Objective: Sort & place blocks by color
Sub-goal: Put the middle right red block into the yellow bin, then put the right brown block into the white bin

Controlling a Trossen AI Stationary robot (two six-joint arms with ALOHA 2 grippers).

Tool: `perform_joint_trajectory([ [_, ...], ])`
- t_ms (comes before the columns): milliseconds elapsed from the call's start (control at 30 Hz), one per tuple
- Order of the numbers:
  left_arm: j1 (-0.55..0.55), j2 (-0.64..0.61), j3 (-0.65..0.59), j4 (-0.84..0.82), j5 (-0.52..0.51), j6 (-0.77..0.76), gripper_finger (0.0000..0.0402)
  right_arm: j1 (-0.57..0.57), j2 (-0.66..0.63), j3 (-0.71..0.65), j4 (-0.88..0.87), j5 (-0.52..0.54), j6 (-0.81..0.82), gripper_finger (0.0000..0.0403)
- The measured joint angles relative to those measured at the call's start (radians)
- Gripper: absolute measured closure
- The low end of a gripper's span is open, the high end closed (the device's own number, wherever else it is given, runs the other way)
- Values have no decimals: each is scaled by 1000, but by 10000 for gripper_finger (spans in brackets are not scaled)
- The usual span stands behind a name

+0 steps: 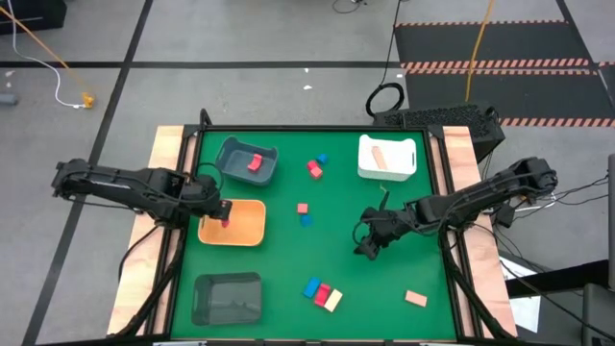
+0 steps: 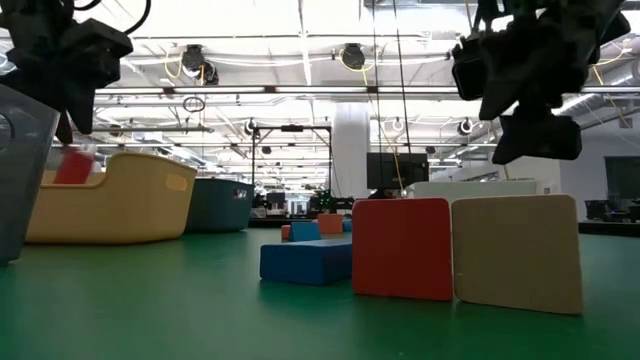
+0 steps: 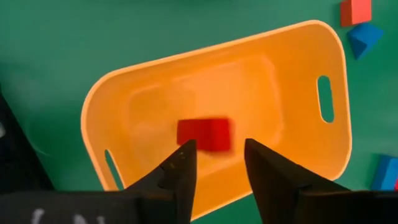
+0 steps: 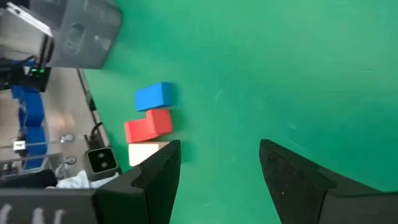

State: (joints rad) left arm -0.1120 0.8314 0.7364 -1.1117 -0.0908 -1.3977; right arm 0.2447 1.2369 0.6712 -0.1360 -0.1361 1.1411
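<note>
On the left side of the green surface (image 1: 336, 259), the left pincer (image 1: 225, 213) hangs over the orange tray (image 1: 245, 231), its fingers (image 3: 180, 171) apart with a gap between them; a red block (image 3: 204, 134) shows blurred just beyond the fingertips over the tray's floor, and whether it touches them cannot be told. Behind the orange tray, a dark grey tray (image 1: 235, 154) holds another red block (image 1: 255, 162), and a second dark grey tray (image 1: 228, 298) sits near the front edge. Toward the middle, a red block (image 1: 313, 170) and a blue block (image 1: 322, 159) lie close together at the back, while a small red block (image 1: 302, 208) and a blue block (image 1: 306, 220) sit near each other at the centre. At the front, a blue block (image 1: 311, 287), a red block (image 1: 323, 293) and a cream block (image 1: 333, 301) touch in a short row. Further right, the white tray (image 1: 404, 159) at the back holds a tan block (image 1: 381, 157). The right pincer (image 1: 368, 244) hovers above bare green cloth, right of centre, its fingers (image 4: 158, 168) spread and gripping nothing. A tan block (image 1: 415, 298) lies alone near the front right corner.
</note>
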Motion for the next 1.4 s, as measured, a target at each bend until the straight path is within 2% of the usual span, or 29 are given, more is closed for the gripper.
perform_joint_trajectory([
  [200,0,11,0,32,3,13,215,6,-5,0,12,-28,-3,195],
  [267,0,7,0,77,32,30,207,6,-7,0,11,-63,-1,195],
  [433,0,-2,0,350,124,91,206,-2,-29,0,1,-140,-1,195],
  [600,0,-2,0,709,128,221,216,1,-51,0,-12,-156,-7,195],
  [733,8,0,0,850,119,344,220,47,-62,0,-5,-224,69,195],
  [900,51,0,0,846,116,440,220,167,-64,0,67,-430,388,195],
  [1100,68,0,0,784,122,466,220,296,-64,0,115,-516,627,195],
  [1300,59,0,0,689,136,522,220,362,-63,0,56,-512,659,195],
  [1400,59,0,0,651,136,550,220,401,-62,0,51,-444,717,195],
])
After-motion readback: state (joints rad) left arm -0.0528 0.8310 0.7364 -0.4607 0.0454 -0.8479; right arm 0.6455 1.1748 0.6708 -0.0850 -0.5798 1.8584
